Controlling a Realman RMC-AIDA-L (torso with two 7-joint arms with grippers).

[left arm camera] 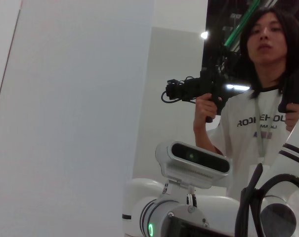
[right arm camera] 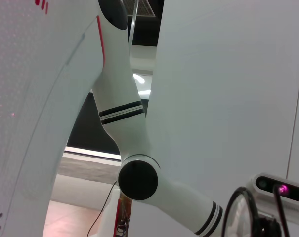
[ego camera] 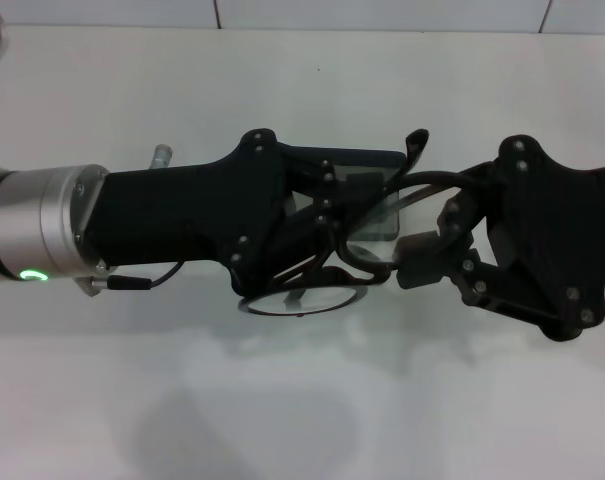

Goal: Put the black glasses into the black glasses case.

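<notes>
White table (ego camera: pixel 302 400) lies below everything. Left gripper (ego camera: pixel 317 240) hides most of the black glasses case (ego camera: pixel 367 160); its fingers are nearly closed on something. Black glasses (ego camera: pixel 302 298) hang between both grippers, one lens pinched in the right gripper (ego camera: pixel 417 258) fingers.

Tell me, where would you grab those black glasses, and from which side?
Probably at the bridge of the black glasses, coming from above: the frame lies roughly flat between the left gripper and right gripper, and the thin rims suit a pinch better than the lenses.
</notes>
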